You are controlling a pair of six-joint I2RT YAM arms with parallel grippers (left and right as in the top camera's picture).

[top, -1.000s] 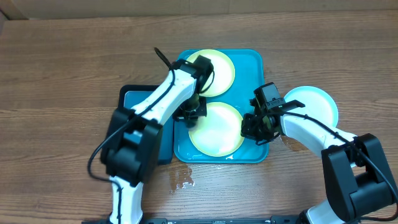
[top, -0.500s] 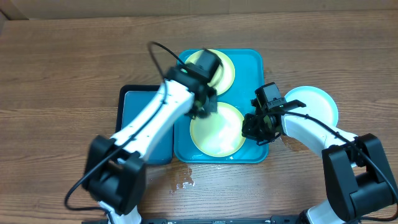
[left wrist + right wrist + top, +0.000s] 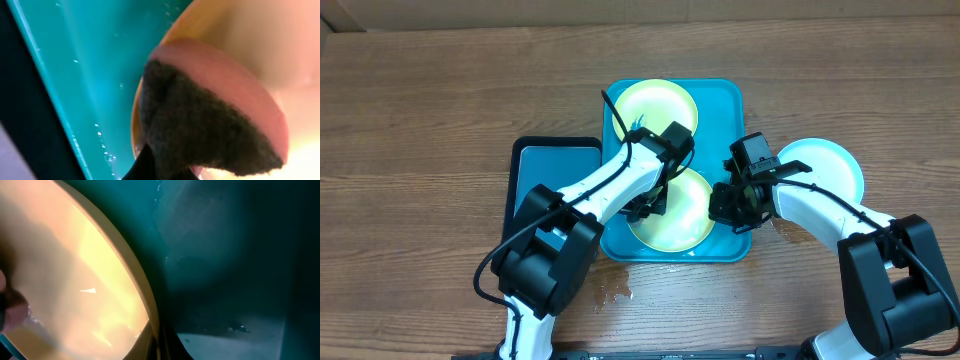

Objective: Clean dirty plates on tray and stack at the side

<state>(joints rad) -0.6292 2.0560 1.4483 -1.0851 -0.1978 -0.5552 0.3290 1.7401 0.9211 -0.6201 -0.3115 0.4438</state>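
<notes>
The teal tray [image 3: 730,100] holds two yellow-green plates. The far plate [image 3: 658,112] lies free. My left gripper [image 3: 648,203] is shut on a pink sponge with a dark scrub face [image 3: 210,120] and presses it on the left part of the near plate [image 3: 682,228]. My right gripper [image 3: 728,212] is shut on that plate's right rim; the rim runs between its fingers in the right wrist view [image 3: 162,342]. A third plate [image 3: 828,165] lies on the table right of the tray. I see a blue smear on the far plate.
A smaller black-rimmed blue-grey tray [image 3: 545,170] sits against the teal tray's left side. A small water puddle [image 3: 615,287] lies on the wooden table in front of the trays. Water drops show on the teal tray floor [image 3: 100,135].
My left arm swung out and came back, and the sponge has moved a little right and nearer on the near plate. My right gripper has not moved.
</notes>
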